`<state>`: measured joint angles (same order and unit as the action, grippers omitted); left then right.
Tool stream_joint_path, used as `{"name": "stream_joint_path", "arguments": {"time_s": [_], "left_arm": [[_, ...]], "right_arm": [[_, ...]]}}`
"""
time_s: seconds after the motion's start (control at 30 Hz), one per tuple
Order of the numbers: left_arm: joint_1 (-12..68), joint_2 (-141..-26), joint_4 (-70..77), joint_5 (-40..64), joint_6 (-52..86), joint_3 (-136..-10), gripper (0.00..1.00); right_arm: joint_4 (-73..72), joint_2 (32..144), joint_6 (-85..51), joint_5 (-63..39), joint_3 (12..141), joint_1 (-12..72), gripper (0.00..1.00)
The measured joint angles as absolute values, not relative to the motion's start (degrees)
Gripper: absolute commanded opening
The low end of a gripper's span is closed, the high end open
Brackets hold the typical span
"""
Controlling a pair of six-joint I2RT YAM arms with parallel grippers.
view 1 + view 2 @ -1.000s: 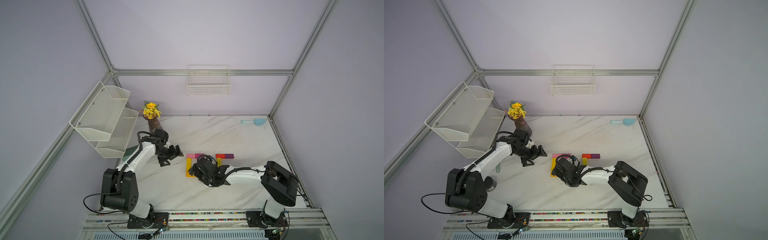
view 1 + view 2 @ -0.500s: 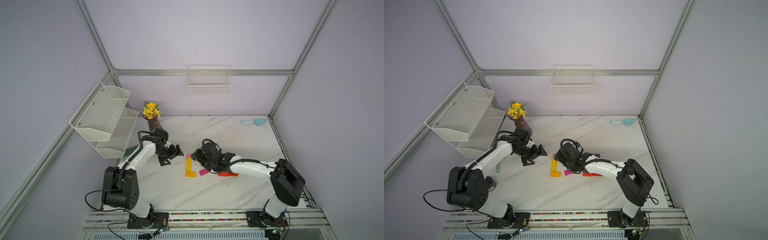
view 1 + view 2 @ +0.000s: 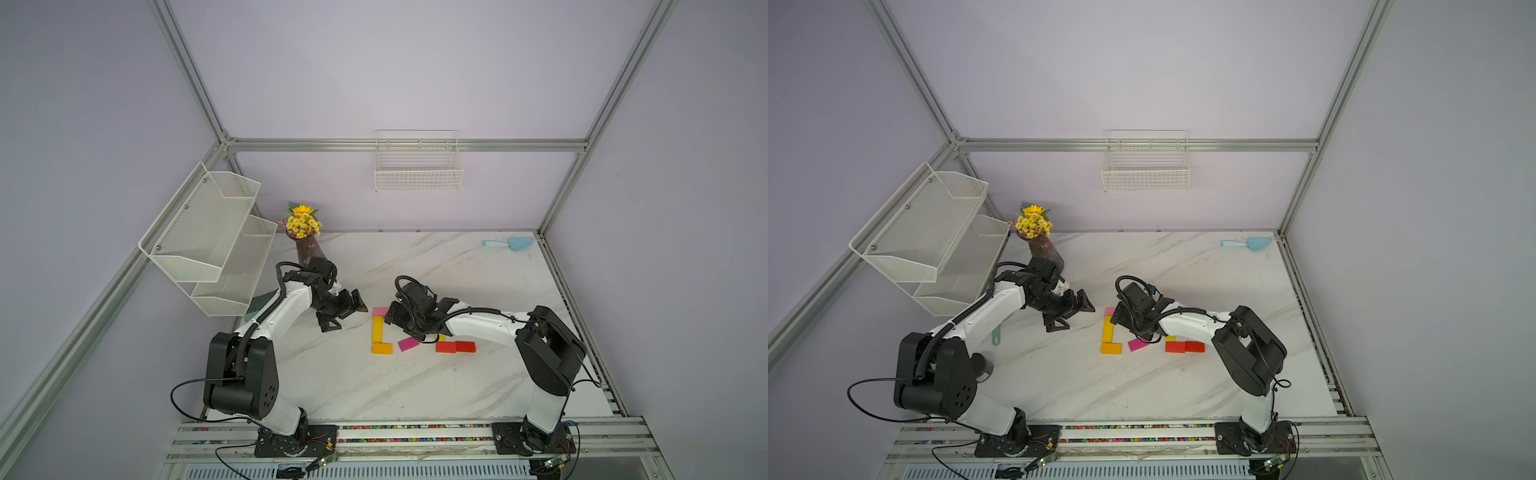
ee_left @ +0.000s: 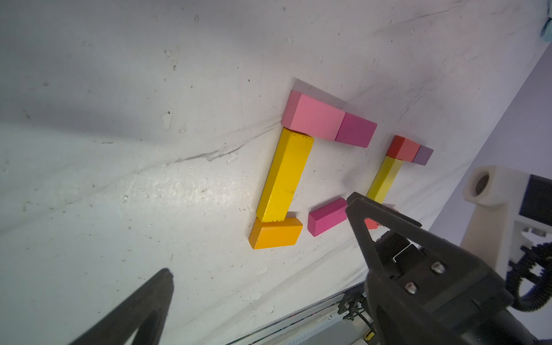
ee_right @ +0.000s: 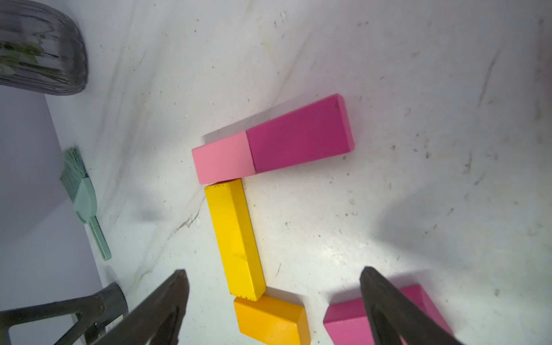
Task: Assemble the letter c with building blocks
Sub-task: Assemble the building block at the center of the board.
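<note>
A light pink block point(image 4: 313, 119) and a magenta block point(image 4: 355, 131) form a row. A yellow block point(image 3: 377, 329) runs from the pink one to an orange block point(image 3: 382, 348). Beside the orange one a loose magenta block point(image 3: 408, 343) lies askew. Two red blocks point(image 3: 455, 347) lie further right. The left wrist view also shows a second yellow block point(image 4: 383, 179), a red block point(image 4: 403, 148) and a purple block point(image 4: 422, 155). My right gripper point(image 3: 399, 322) point(image 5: 273, 270) hovers open over the blocks. My left gripper point(image 3: 348, 318) point(image 4: 260, 234) stands open to their left, holding nothing.
A vase of yellow flowers point(image 3: 305, 245) stands at the back left beside a white wire shelf point(image 3: 208, 237). A light blue scoop point(image 3: 509, 243) lies at the back right. A green brush point(image 5: 83, 197) lies by the left wall. A wire basket point(image 3: 417, 166) hangs on the back wall.
My right arm has swung from the near side of the blocks toward the back, uncovering the loose magenta block and the two red blocks. The left arm has stayed put.
</note>
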<state>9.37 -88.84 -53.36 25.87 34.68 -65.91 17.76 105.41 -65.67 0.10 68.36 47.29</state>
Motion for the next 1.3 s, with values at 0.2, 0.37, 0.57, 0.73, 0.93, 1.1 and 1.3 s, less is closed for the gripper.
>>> {"name": "stream_joint_path", "arguments": {"time_s": [0.2,0.37,0.57,0.73,0.93,1.1,1.3], "left_arm": [[9.37,-89.41,-53.36,26.02,34.65,-65.91,1.00],[9.37,-89.62,-53.34,26.33,34.65,-65.93,1.00],[9.37,-90.52,-53.23,26.65,34.68,-66.37,1.00],[9.37,-90.91,-53.17,26.89,34.68,-66.43,1.00],[9.37,-91.09,-52.88,27.14,34.74,-66.46,1.00],[9.37,-91.13,-52.80,27.40,34.83,-67.07,1.00],[9.37,-91.18,-52.34,27.79,34.85,-67.66,1.00]], "right_arm": [[17.91,105.75,-65.23,0.08,68.36,47.29,0.92],[17.91,105.75,-65.23,-0.14,68.31,47.29,0.92],[18.00,105.75,-65.23,-0.95,67.81,47.46,0.92],[18.04,105.75,-65.23,-1.13,67.68,48.07,0.92],[18.06,105.75,-65.23,-1.45,67.40,48.58,0.92],[18.06,105.75,-65.28,-2.09,66.92,48.73,0.92],[18.04,105.75,-65.43,-2.55,66.46,49.25,0.92]]}}
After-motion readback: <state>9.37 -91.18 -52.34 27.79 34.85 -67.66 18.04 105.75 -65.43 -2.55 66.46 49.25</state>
